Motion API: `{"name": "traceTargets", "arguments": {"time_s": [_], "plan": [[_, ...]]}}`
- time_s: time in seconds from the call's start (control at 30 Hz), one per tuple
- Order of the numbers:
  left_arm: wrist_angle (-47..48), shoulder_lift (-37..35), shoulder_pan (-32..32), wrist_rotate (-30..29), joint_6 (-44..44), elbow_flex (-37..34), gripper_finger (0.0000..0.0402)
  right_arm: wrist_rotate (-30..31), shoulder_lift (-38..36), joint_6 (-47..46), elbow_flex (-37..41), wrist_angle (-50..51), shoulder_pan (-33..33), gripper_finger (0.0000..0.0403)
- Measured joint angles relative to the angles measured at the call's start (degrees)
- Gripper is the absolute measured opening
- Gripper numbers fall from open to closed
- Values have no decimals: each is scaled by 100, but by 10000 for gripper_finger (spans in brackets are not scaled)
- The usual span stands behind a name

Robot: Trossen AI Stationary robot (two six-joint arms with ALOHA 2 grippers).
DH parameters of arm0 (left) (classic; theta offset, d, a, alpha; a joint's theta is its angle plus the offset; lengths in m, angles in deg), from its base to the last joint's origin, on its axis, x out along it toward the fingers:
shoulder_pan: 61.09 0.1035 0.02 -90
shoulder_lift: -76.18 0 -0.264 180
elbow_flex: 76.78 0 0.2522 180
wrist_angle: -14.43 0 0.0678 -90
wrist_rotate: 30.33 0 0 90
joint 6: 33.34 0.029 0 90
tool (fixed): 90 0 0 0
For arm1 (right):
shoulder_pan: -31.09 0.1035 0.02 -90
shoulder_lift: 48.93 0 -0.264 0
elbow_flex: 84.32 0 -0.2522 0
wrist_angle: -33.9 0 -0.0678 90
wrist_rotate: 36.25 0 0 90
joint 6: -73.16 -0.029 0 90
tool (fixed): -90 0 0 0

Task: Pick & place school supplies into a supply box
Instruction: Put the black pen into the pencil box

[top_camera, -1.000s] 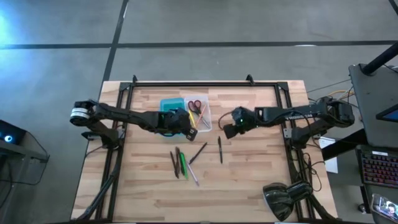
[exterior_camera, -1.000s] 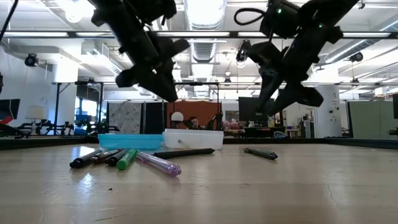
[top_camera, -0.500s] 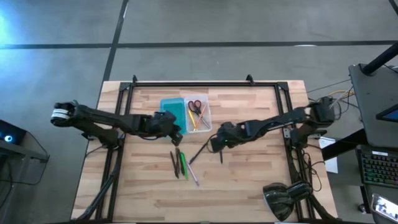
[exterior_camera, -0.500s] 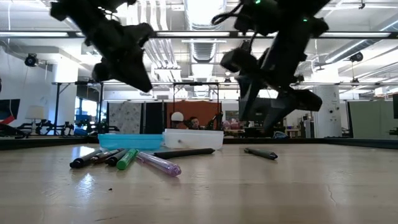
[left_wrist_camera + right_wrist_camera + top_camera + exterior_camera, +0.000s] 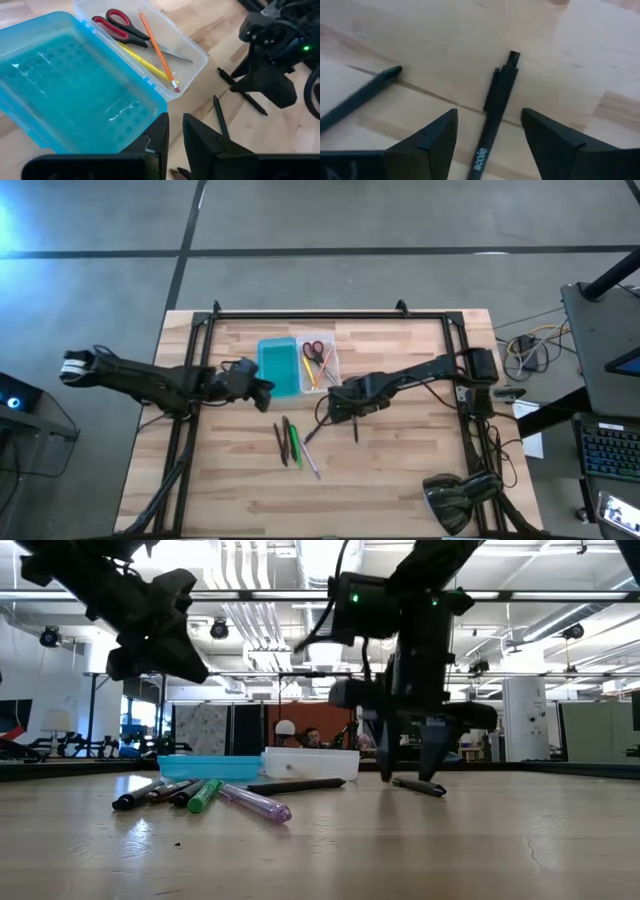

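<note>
Right end effector [image 5: 487,135] is low over the pale wooden table [image 5: 400,470], fingers spread wide either side of a black pen [image 5: 495,107], not gripping it. Left end effector [image 5: 175,132] hangs by the supply box [image 5: 297,363], fingers nearly closed, holding nothing. The box lies open: red scissors [image 5: 127,31], an orange pencil [image 5: 157,50] and a yellow one in its clear tray. More pens [image 5: 292,445] lie loose mid-table. Beyond the table, ceiling lights and ducts.

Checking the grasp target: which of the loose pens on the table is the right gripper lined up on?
The dark pen lying alone, away from the cluster: it sits between the open fingers of the right gripper, unlike the slanted dark pen beside it.
</note>
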Motion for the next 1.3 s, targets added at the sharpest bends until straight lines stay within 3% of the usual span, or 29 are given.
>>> {"name": "traceTargets", "arguments": {"time_s": [0.2, 0.5, 0.6, 0.8, 1.0, 1.2, 1.3], "plan": [[-2, -142, 0, -46, 68, -92, 39, 1, 158, 153, -76, 132, -46, 173], [-225, -129, 9, -149, 81, -215, 39, 263, 401, 663, 3, 301, -123, 50], [-302, -129, 9, -152, 73, -256, 39, 329, 414, 834, 21, 347, -140, 26], [-309, -124, 9, -196, 68, -256, 39, 354, 76, 996, 67, 326, -162, 19], [-307, -124, 11, -248, 57, -256, 39, 1220, -1145, 661, 103, -245, -320, 16], [-333, -124, 13, -313, 13, -256, 39, 1078, -1447, 1496, 93, -1524, -1081, 16], [-335, -122, 13, -313, -124, -256, 39, 598, -1134, 1958, -148, -2047, -1575, 16]]}}
